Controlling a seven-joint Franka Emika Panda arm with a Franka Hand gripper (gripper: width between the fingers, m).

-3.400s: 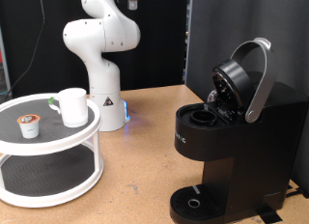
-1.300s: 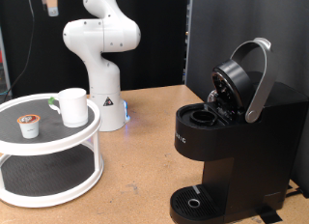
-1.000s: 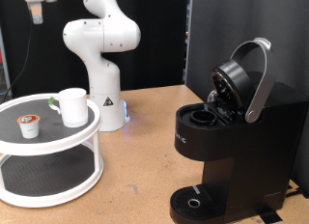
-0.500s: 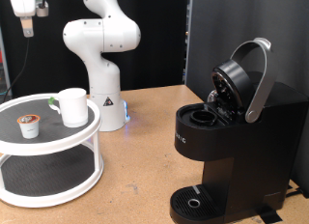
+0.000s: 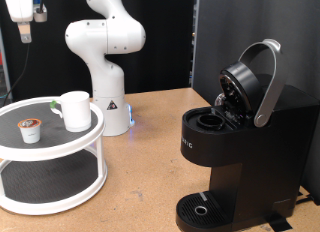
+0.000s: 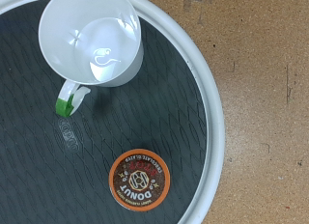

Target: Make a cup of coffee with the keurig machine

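Wooden tabletop (image 5: 150, 162) is carrying a two-tier white tray (image 5: 60, 142) at the exterior view's left and the black keurig (image 5: 245, 142) at its right, lid standing open, before a dark backdrop. The wrist view is looking straight down on the empty cup (image 6: 92, 39) and a Donut-labelled pod (image 6: 138, 181), near each other on the tray's black mat. The gripper (image 5: 24, 32) is hanging high above the tray, well apart from the cup (image 5: 75, 109); I cannot tell whether its fingers are parted.
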